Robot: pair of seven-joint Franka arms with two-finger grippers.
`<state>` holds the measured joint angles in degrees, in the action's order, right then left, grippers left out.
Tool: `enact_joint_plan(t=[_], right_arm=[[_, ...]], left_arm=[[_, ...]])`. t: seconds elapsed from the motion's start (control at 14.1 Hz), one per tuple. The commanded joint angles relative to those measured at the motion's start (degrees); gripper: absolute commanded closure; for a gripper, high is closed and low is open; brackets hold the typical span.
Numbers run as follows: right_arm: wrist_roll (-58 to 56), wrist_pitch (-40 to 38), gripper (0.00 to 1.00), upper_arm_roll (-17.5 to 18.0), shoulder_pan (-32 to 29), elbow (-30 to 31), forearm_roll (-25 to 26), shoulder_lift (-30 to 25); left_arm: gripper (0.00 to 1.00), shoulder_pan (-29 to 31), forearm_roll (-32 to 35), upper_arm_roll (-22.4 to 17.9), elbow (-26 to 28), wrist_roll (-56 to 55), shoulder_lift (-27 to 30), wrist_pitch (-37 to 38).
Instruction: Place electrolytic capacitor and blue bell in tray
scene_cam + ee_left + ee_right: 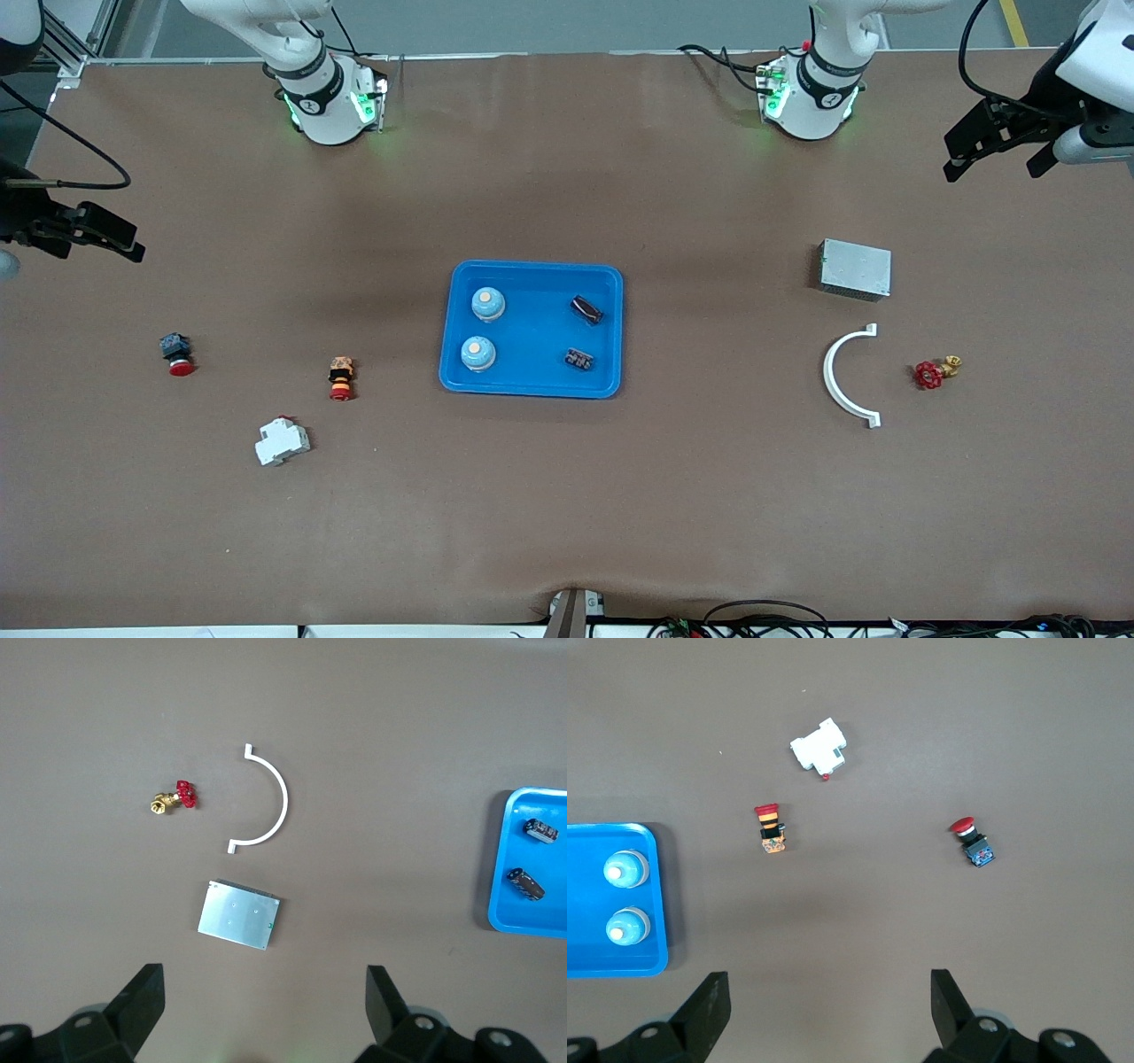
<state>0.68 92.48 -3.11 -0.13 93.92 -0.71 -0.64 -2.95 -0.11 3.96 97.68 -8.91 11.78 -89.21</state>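
Note:
The blue tray [532, 377] lies at the table's middle. In it are two blue bells [487, 304] [478, 354] at the right arm's end and two dark electrolytic capacitors [586, 309] [579, 359] at the left arm's end. The left wrist view shows the tray's edge [505, 904] and both capacitors [540, 829] [526, 883]. The right wrist view shows the tray [585, 948] and both bells [626, 870] [628, 927]. My left gripper [994, 167] [264, 973] is open and empty, raised at its end of the table. My right gripper [93, 248] [828, 976] is open and empty, raised at its end.
Toward the left arm's end lie a grey metal box [855, 268], a white curved bracket [837, 377] and a red-handled brass valve [935, 370]. Toward the right arm's end lie a red push button [177, 354], an orange-and-black switch [341, 378] and a white breaker [282, 440].

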Motion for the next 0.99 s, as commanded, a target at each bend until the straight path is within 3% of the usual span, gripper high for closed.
enact_joint_plan(t=[0.0, 0.92], right_arm=[[0.38, -0.64, 0.00, -0.06, 0.48, -1.46, 0.62, 0.72], [0.46, -0.81, 0.00, -0.06, 1.01, -1.46, 0.54, 0.99]], left_arm=[[0.00, 0.14, -1.30, 0.08, -0.21, 1.00, -0.18, 1.06], [0.00, 0.31, -1.30, 0.08, -1.09, 1.52, -0.70, 1.50]])
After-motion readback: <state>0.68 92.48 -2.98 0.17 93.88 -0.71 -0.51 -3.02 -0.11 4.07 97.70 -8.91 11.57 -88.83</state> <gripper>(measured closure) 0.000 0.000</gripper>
